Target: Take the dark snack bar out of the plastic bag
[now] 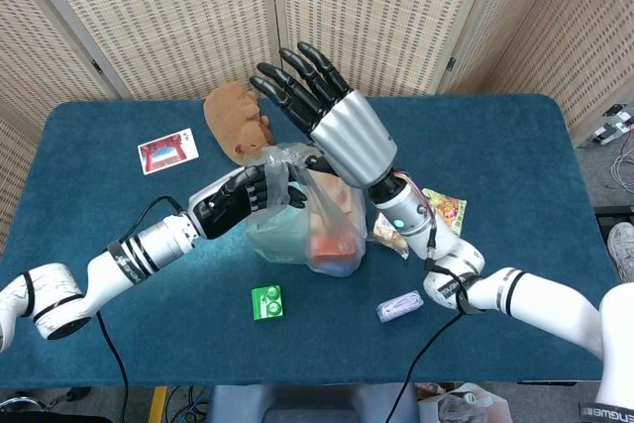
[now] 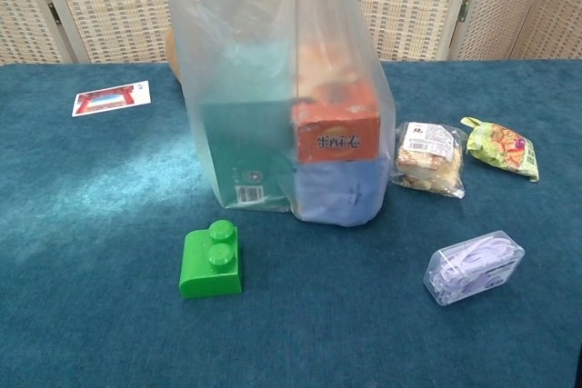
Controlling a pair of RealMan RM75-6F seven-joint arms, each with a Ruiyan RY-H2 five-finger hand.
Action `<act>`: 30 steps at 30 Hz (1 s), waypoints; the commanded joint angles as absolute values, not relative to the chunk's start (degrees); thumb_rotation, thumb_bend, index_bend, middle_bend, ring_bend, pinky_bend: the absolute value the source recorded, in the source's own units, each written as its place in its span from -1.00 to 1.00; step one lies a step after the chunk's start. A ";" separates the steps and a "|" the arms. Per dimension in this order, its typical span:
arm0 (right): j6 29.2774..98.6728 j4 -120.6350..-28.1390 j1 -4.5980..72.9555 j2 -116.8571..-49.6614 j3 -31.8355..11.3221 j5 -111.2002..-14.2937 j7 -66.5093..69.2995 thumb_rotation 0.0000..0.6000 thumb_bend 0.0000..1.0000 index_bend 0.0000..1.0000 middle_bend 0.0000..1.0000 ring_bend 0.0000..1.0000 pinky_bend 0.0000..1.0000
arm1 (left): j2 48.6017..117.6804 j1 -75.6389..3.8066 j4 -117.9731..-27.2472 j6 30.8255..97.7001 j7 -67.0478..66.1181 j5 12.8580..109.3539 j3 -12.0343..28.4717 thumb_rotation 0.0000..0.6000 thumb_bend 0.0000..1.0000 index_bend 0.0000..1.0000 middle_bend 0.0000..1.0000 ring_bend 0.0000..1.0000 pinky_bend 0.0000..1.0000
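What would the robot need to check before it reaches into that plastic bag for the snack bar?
1. Left hand grips the plastic bag at its top: ok.
2. Right hand free, fingers spread: ok.
3. Bag mouth open wide enough: cannot tell.
4. Dark snack bar found inside: not ok; only a green box, orange box and blue item show.
5. Bag upright on the table: ok.
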State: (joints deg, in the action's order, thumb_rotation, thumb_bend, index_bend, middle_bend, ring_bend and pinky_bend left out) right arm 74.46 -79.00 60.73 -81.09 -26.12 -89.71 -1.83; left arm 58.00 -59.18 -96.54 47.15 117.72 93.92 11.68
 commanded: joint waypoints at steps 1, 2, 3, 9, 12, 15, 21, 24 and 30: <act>74.26 -78.87 61.40 -81.50 -26.16 -89.56 -1.74 1.00 -1.00 -0.99 -0.79 -1.00 -0.86 | 58.47 -59.73 -96.19 47.11 117.58 93.64 11.45 -0.28 -0.46 -0.59 -0.50 -0.46 -0.56; 74.26 -78.89 61.59 -81.64 -26.19 -89.50 -1.69 1.00 -1.00 -0.99 -0.79 -1.00 -0.87 | 58.65 -59.92 -96.12 47.06 117.44 93.42 11.43 -0.30 -0.46 -0.59 -0.50 -0.46 -0.56; 74.29 -78.93 61.77 -81.76 -26.22 -89.45 -1.70 1.00 -1.00 -0.99 -0.79 -1.00 -0.87 | 58.82 -60.09 -96.04 47.04 117.27 93.29 11.38 -0.31 -0.46 -0.59 -0.49 -0.46 -0.56; 75.02 -79.63 62.07 -81.81 -25.90 -89.65 -2.06 1.00 -1.00 -1.00 -0.79 -1.00 -0.88 | 59.77 -60.71 -95.10 46.82 114.34 91.56 11.27 -0.40 -0.46 -0.59 -0.49 -0.47 -0.56; 75.12 -80.03 61.70 -81.29 -25.65 -89.29 -2.22 1.00 -1.00 -1.00 -0.80 -1.00 -0.89 | 59.72 -60.35 -94.92 47.18 112.93 90.68 11.15 -0.46 -0.46 -0.59 -0.49 -0.47 -0.56; 75.12 -80.20 61.50 -80.97 -25.58 -88.87 -2.09 1.00 -1.00 -1.00 -0.81 -1.00 -0.90 | 59.40 -60.03 -94.99 47.51 112.18 90.22 11.09 -0.54 -0.46 -0.59 -0.49 -0.48 -0.56; 75.01 -79.94 61.62 -80.94 -25.51 -88.18 -2.05 1.00 -1.00 -1.00 -0.82 -1.00 -0.90 | 58.80 -59.60 -95.94 47.91 111.02 89.43 11.24 -0.63 -0.46 -0.59 -0.49 -0.48 -0.56; 74.69 -79.50 62.12 -81.36 -25.68 -87.72 -2.19 1.00 -1.00 -1.00 -0.82 -1.00 -0.91 | 58.97 -59.91 -96.52 47.72 111.31 89.81 11.25 -0.65 -0.46 -0.59 -0.49 -0.48 -0.56; 74.40 -78.48 62.95 -81.99 -26.11 -86.98 -1.94 1.00 -1.00 -1.00 -0.83 -1.00 -0.91 | 59.69 -60.74 -96.53 47.04 112.78 90.37 11.09 -0.71 -0.46 -0.59 -0.49 -0.48 -0.56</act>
State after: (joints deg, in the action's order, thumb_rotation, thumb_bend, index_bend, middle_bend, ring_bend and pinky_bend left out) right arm 74.43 -78.49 62.93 -81.97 -26.08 -87.00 -1.97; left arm 59.55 -60.62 -96.58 47.12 112.58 90.29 11.12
